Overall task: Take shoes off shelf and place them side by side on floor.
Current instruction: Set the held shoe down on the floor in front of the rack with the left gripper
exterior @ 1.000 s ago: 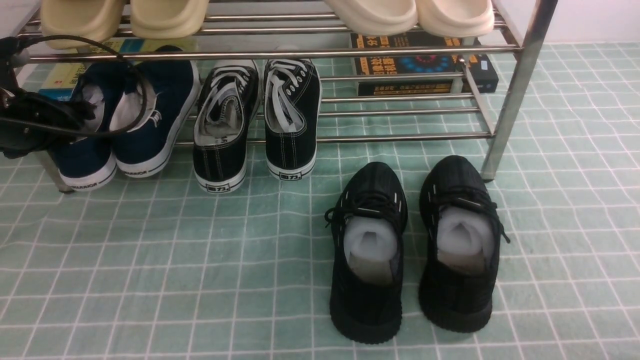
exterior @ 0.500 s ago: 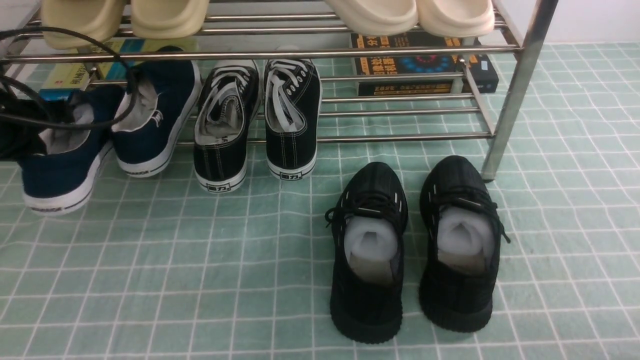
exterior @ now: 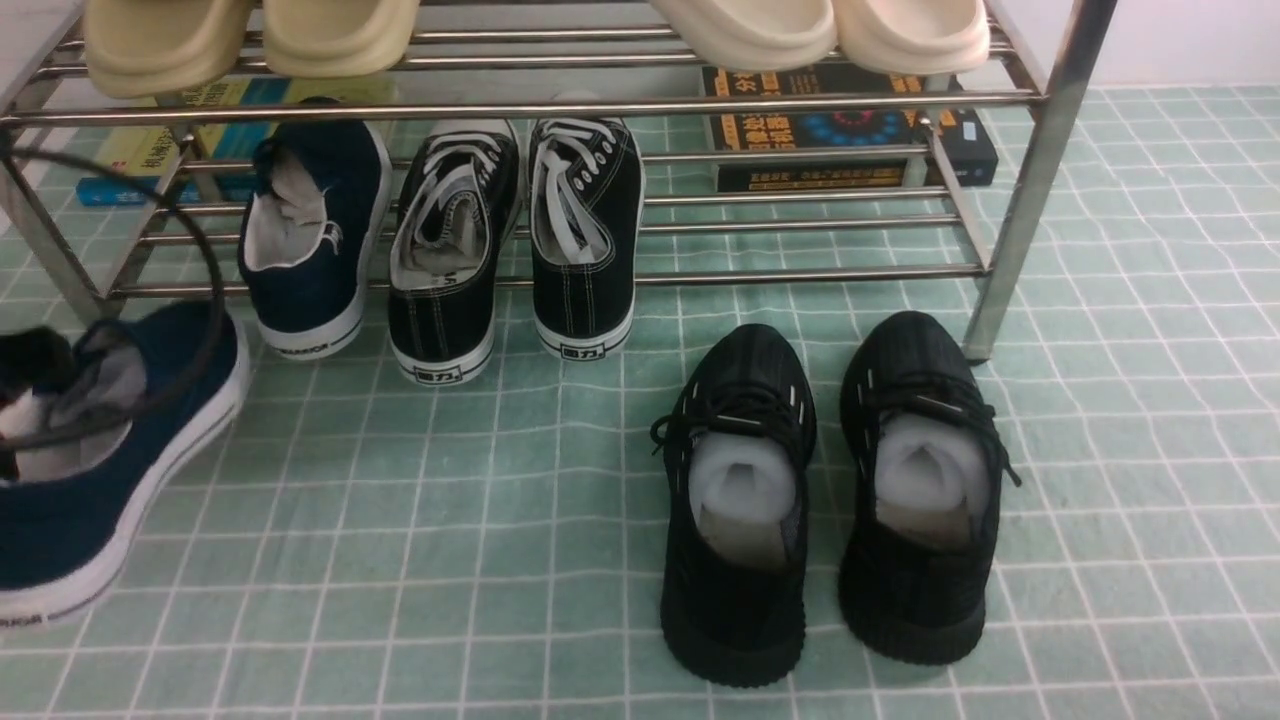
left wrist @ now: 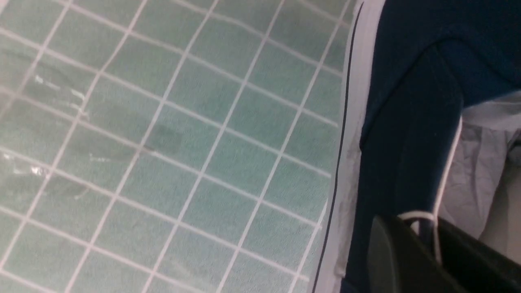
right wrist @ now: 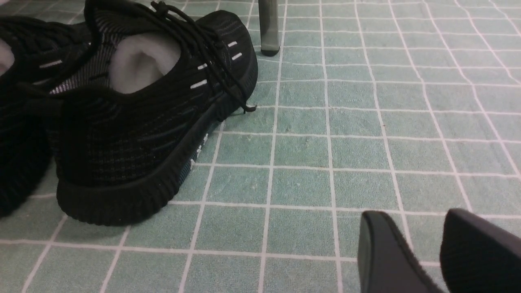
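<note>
One navy slip-on shoe (exterior: 70, 500) is off the shelf (exterior: 700, 105), at the far left edge of the front view, over the green tiled floor (exterior: 400, 520). My left gripper (exterior: 20, 365) is shut on its side collar. In the left wrist view the two black fingers pinch the white-edged collar of that shoe (left wrist: 407, 122) at the gripper (left wrist: 427, 232). I cannot tell whether its sole touches the floor. The other navy shoe (exterior: 305, 270) stands on the lower tier, heel toward me. My right gripper (right wrist: 409, 219) hangs open and empty low over the floor.
Black canvas sneakers with white laces (exterior: 510, 240) sit on the lower tier beside the navy shoe. All-black knit sneakers (exterior: 820, 500) stand on the floor at the right, close to my right gripper. Beige slippers (exterior: 250, 35) fill the top tier. Books (exterior: 850, 130) lie behind. A shelf leg (exterior: 1020, 220) stands at the right.
My left gripper closed on one navy shoe and drew it off the lower tier, toward the camera and to the left. The other navy shoe shifted a little on the shelf.
</note>
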